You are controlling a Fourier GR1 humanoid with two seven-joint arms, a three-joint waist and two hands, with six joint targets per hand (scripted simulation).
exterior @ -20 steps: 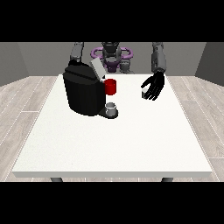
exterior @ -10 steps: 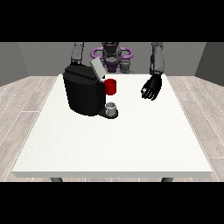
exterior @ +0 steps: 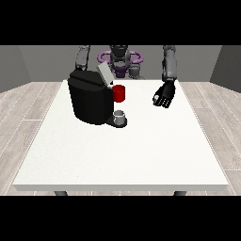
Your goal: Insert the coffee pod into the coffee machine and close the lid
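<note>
With the lid (exterior: 104,74) raised at upper left, the curled, empty hand at the view's right (exterior: 164,96) hung far enough from the coffee machine (exterior: 89,96) that a careless reach hardly risked knocking it.

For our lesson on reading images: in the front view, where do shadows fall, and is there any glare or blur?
Front view: even, soft light; the white table shows no glare; only a faint shadow sits under the coffee machine and the small grey cup; the hand at the view's right casts none visible; nothing looks blurred.
</note>
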